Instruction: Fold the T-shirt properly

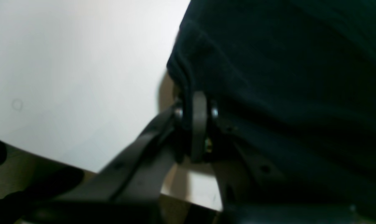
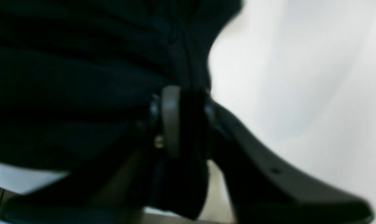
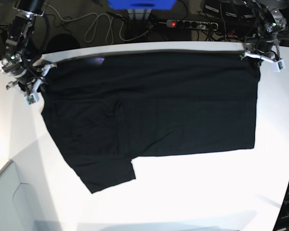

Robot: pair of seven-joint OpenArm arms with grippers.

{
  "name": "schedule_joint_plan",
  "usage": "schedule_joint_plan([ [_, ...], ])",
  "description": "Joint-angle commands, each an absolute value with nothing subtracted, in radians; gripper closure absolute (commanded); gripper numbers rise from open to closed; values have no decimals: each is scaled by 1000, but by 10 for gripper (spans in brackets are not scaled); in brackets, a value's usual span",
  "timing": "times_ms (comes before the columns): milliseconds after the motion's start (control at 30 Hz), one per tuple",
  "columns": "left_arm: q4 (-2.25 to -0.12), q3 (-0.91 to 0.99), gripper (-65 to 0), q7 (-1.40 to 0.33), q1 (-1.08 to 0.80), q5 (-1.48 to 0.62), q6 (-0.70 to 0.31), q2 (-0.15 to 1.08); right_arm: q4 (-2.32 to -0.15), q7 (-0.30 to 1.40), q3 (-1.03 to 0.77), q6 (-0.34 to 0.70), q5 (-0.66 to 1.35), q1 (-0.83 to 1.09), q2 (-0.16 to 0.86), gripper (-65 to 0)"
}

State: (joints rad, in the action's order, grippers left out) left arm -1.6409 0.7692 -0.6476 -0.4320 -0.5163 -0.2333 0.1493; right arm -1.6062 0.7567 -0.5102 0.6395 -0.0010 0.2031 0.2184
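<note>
The black T-shirt [image 3: 149, 106] lies spread on the white table [image 3: 192, 192], plain side up, with one sleeve hanging toward the front left. A small purple patch of print [image 3: 98, 60] shows at its far edge. My left gripper [image 3: 258, 58] is at the shirt's far right corner, shut on the cloth edge; in the left wrist view the gripper [image 1: 191, 105] pinches the bunched hem of the T-shirt [image 1: 284, 77]. My right gripper [image 3: 37, 85] is at the far left corner; in the right wrist view the gripper [image 2: 185, 102] is opening around the T-shirt [image 2: 66, 77].
A power strip [image 3: 190, 23], a blue box [image 3: 142, 4] and loose cables [image 3: 94, 24] lie behind the table's far edge. The table's front left corner is cut off at an angle [image 3: 9, 168]. White tabletop shows in front of the shirt.
</note>
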Motion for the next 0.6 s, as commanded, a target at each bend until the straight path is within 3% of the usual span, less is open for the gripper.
schedule_joint_plan([
  [0,-1653,776,0,-624,-433,-526,-234,163,-1615,740,-521,665,4,194,236,-176],
  [100,-1653,774,0,-628,-421,-526,-234,163,-1623,710,-558,665,10,199,237,-239],
  [300,-1653,774,0,-628,-415,-521,-234,163,-1724,651,-691,665,10,232,188,-265],
  [567,-1653,777,0,-628,-415,-524,-234,163,-1741,645,-697,665,12,262,163,-289],
])
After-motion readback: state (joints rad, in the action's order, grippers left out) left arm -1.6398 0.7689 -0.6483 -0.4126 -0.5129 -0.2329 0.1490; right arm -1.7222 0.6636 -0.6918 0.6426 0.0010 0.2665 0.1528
